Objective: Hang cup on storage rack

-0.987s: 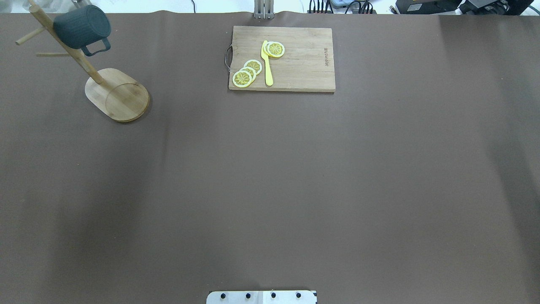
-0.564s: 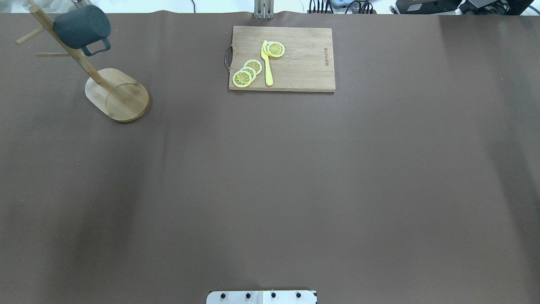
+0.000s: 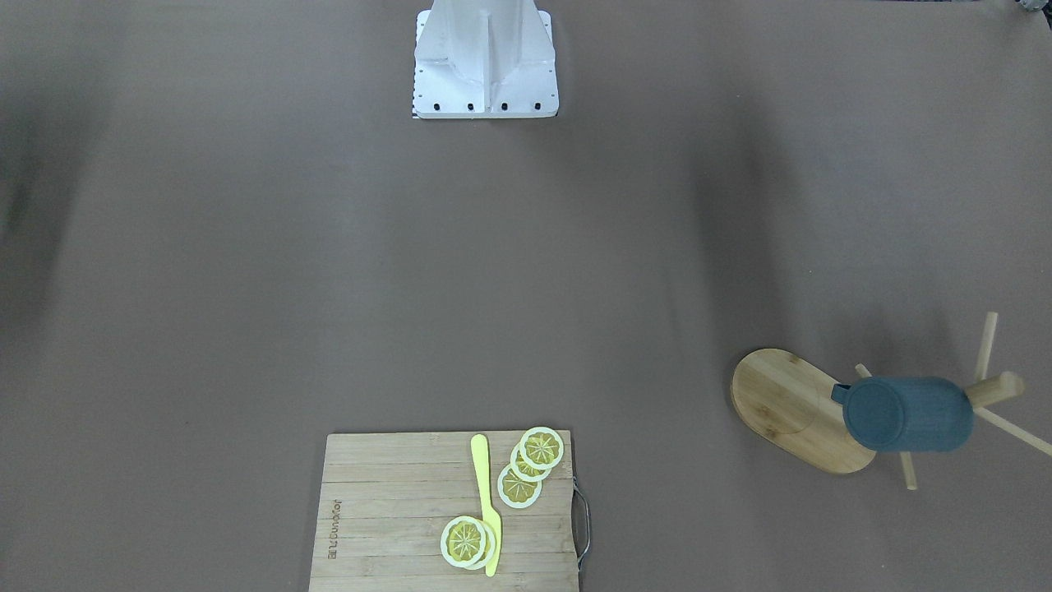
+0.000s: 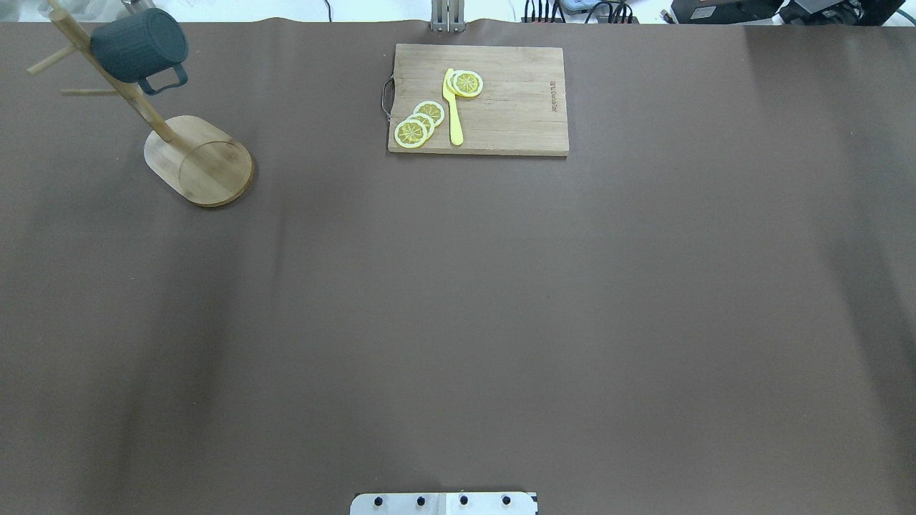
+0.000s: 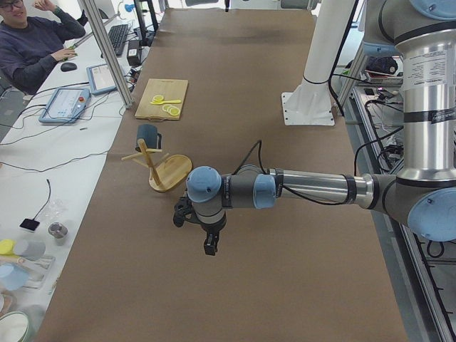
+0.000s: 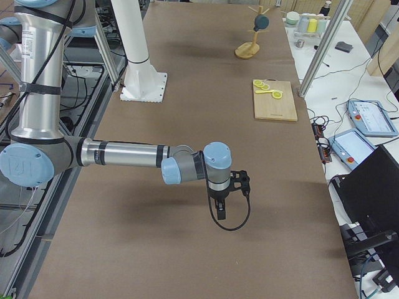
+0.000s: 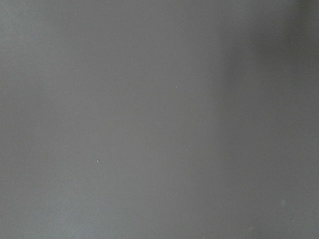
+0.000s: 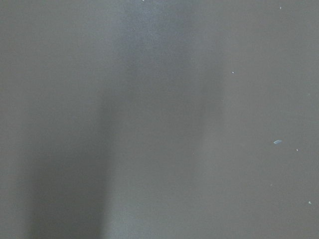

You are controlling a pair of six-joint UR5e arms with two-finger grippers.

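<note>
The dark slate-blue cup (image 4: 139,44) hangs tilted on a peg of the bamboo storage rack (image 4: 200,163) at the table's far left corner, handle toward the post. In the front-facing view the cup (image 3: 904,413) lies over the rack (image 3: 781,403) with its bottom showing. No gripper touches it. My left gripper (image 5: 209,246) hovers over bare table, nearer the camera than the rack (image 5: 169,173). My right gripper (image 6: 220,212) points down far from the cup (image 6: 261,22). Whether either is open or shut, I cannot tell. Both wrist views show only brown table cover.
A bamboo cutting board (image 4: 478,100) with lemon slices (image 4: 418,123) and a yellow knife (image 4: 452,107) lies at the far middle. The white robot base (image 3: 485,62) stands at the near edge. A person (image 5: 32,43) sits at a side desk.
</note>
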